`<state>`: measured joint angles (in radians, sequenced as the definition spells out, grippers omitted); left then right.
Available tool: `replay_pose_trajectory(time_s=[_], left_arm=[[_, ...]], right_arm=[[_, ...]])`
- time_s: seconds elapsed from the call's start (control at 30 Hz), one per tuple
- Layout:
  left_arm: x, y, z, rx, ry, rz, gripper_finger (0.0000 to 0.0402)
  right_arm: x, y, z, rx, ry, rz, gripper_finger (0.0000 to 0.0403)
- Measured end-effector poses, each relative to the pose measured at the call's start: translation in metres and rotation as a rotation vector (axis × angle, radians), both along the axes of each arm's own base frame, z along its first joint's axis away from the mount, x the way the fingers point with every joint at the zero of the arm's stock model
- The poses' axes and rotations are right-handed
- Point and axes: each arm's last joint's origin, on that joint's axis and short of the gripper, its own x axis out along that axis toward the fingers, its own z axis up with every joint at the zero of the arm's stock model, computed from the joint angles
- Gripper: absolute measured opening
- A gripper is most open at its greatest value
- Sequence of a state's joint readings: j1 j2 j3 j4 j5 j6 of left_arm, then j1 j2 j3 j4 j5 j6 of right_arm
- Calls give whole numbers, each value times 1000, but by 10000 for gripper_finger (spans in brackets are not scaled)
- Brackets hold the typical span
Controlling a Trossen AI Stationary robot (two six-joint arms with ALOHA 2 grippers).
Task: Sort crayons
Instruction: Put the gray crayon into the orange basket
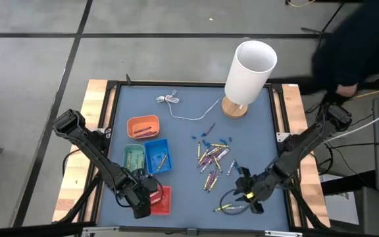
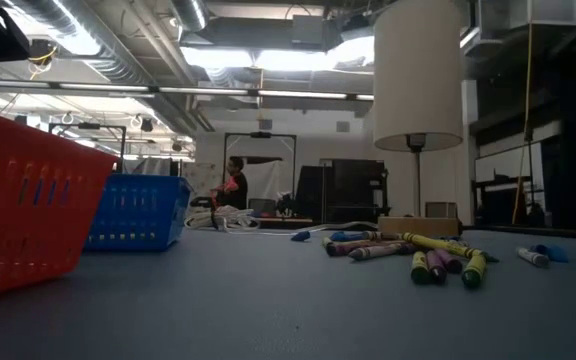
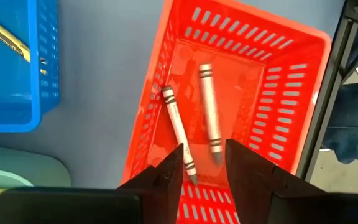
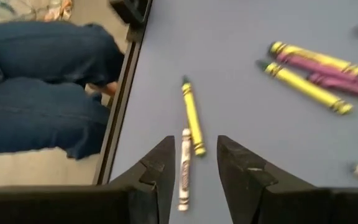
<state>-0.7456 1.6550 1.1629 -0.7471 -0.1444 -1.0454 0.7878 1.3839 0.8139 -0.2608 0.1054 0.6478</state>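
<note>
Red plastic frames the action at lower left of the overhead view: the left gripper (image 3: 204,165) hangs over the red basket (image 1: 162,199), jaws parted and empty, two whitish crayons (image 3: 209,106) lying loose inside. At lower right, the right gripper (image 4: 194,165) hovers with jaws apart, holding nothing, above a yellow crayon (image 4: 192,118) and a white crayon (image 4: 184,168) on the blue mat (image 1: 183,138). Most crayons (image 1: 210,157) lie scattered mid-table, right of the blue basket (image 1: 158,156). A lamp (image 1: 247,76) stands at the upper centre.
</note>
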Motion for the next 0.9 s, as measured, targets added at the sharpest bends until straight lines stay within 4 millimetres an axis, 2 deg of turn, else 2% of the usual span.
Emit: replay_pose_trajectory(time_s=[0.2, 0.33, 0.67, 0.9], left_arm=[[0, 0, 0, 0, 0, 0, 104], [0, 0, 0, 0, 0, 0, 104], [0, 0, 0, 1, 0, -1, 104], [0, 0, 0, 0, 0, -1, 104]], right_arm=[[-3, 22, -20, -14, 15, 59, 117], [-4, 30, -32, -58, 21, 58, 117], [0, 34, -54, -113, 77, 55, 117], [-1, 35, -59, -101, 111, 81, 117]])
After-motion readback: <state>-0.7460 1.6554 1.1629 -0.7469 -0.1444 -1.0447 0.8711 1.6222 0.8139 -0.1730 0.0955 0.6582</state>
